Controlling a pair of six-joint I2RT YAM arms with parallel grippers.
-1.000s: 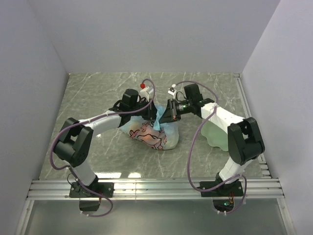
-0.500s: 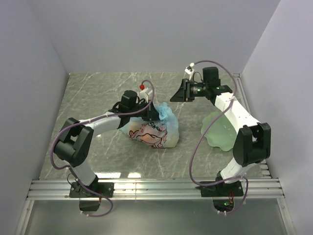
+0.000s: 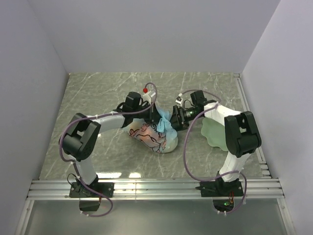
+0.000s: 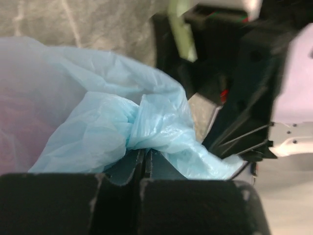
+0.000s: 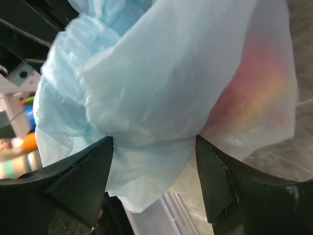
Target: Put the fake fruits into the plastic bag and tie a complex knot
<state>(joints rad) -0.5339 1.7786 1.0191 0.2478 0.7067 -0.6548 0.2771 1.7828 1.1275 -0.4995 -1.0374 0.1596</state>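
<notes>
Left gripper [image 4: 145, 159] clenched on a fold of the plastic bag [image 3: 152, 138], pinching the bunched light-blue film at the bag's top. Right gripper [image 5: 154, 147] released: fingers spread wide, straddling the gathered blue plastic from the opposite side. Bag lies mid-worktop [image 3: 98, 98], between both arms. Fake fruits [image 5: 252, 93] show only as a pink-orange blur through the film. Pale green plate [image 3: 217, 131] lies near the worktop's right edge.
</notes>
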